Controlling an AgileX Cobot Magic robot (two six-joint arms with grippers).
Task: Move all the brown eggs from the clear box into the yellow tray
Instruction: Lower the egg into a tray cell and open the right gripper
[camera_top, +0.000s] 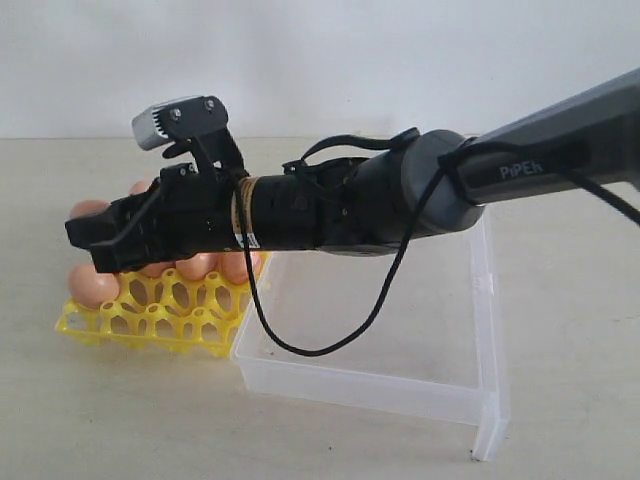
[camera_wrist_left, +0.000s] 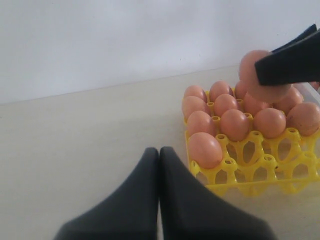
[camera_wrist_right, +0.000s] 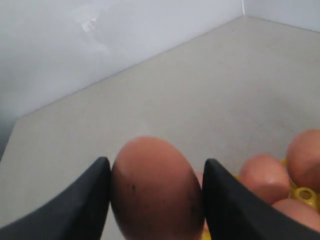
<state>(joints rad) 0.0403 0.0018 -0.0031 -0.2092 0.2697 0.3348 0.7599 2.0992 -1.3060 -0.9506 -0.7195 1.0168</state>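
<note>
My right gripper (camera_top: 92, 238) reaches across the clear box (camera_top: 400, 385) and hangs over the yellow tray (camera_top: 150, 325). It is shut on one brown egg (camera_wrist_right: 156, 200), which is pinched between both black fingers (camera_wrist_right: 85, 200) and held above the tray (camera_wrist_left: 250, 187). Several brown eggs (camera_wrist_left: 205, 149) sit in the tray's far cups, and the near row of cups is open. No egg shows in the visible part of the box; the arm hides its far side. My left gripper (camera_wrist_left: 159, 150) is shut with nothing in it, well above the table beside the tray.
The box's near wall and corner flange (camera_top: 485, 430) stand right of the tray. A black cable (camera_top: 300, 345) droops from the right arm over the box. A white wall runs along the back of the beige table (camera_top: 120, 420).
</note>
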